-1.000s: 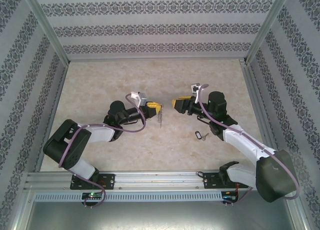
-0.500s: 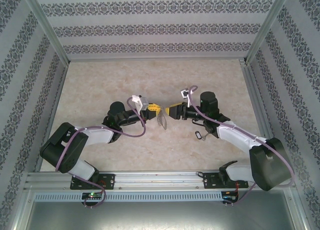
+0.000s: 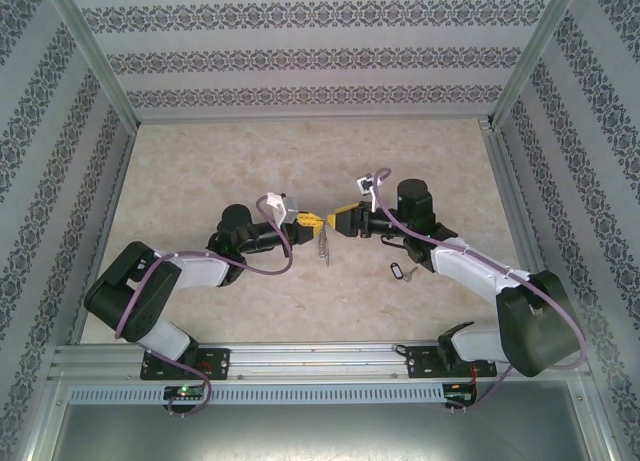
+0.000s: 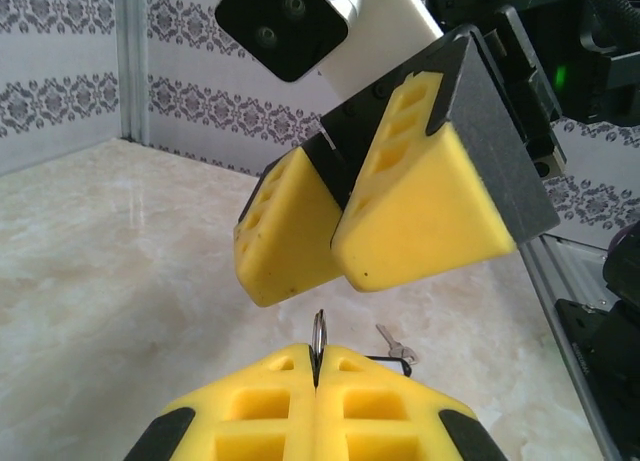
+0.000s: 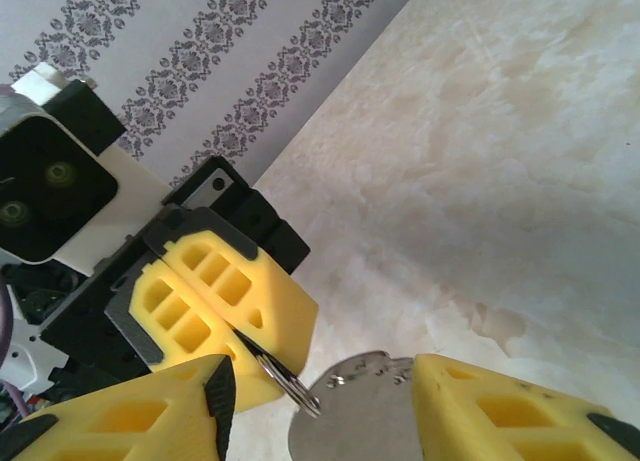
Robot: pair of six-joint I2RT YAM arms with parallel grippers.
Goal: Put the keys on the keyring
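L gripper (image 4: pixel 317 369) has its yellow pads pressed together on the keyring (image 4: pixel 318 333), pinching the thin loop edge-on & upright above the table (image 3: pixel 200 181). In the top view the beaded chain (image 3: pixel 322 245) hangs below the fingertips.

R gripper (image 5: pixel 318 426) faces it nose to nose, jaws spread wide. The ring's free end sits in the gap, touching neither pad as far as the right wrist view shows. A flat silvery piece (image 5: pixel 355 411) lies just beside the ring there; can't tell what it is.

The key (image 3: pixel 400 271) lies flat on the table, apart from both grippers, toward near-right & just beside the R forearm (image 3: pixel 470 266), so R arm is the nearer one. Its long axis runs diagonally in the top view, from lower left to upper right.

Likely next: R either closes on the ring to steady it, or backs off & drops to the key. The key is tiny, so that pick would need narrowed jaws set across the shaft.
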